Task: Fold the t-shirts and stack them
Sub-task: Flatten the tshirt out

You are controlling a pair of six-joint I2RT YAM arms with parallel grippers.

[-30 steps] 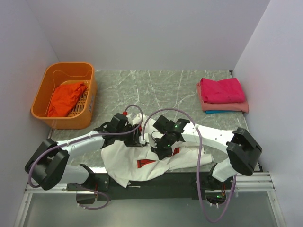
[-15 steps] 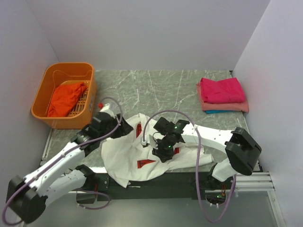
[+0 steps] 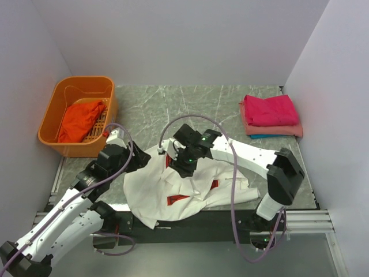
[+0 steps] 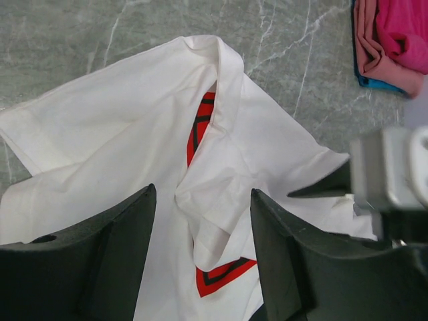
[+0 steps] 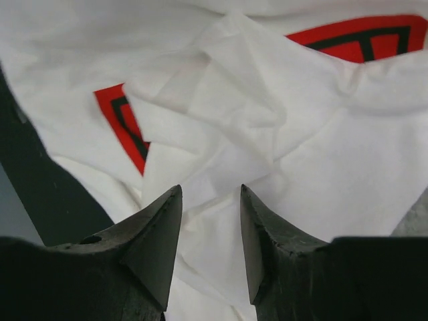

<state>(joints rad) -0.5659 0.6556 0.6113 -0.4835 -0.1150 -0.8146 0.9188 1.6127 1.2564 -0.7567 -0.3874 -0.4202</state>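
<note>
A white t-shirt (image 3: 167,193) with a red print lies crumpled at the table's near middle, partly over the front edge. My left gripper (image 3: 140,160) hovers open at the shirt's left edge; in the left wrist view (image 4: 202,194) nothing is between its fingers and the white cloth (image 4: 120,134) lies below. My right gripper (image 3: 183,167) is open just above the shirt's upper middle; in the right wrist view (image 5: 210,190) the rumpled cloth (image 5: 301,134) lies under empty fingers. An orange-red t-shirt (image 3: 81,120) lies in the basket. Folded magenta (image 3: 270,109), pink (image 3: 274,130) and blue (image 3: 262,137) t-shirts are stacked at the far right.
The rigid orange basket (image 3: 57,98) stands at the far left corner against the wall. White walls close in the left, back and right sides. A black rail (image 3: 219,219) runs along the table's front edge under the shirt's hem.
The right gripper went from shut to open, let go of the white shirt and shifted left and farther back. The left arm drew back to the left and its gripper opened wider.
</note>
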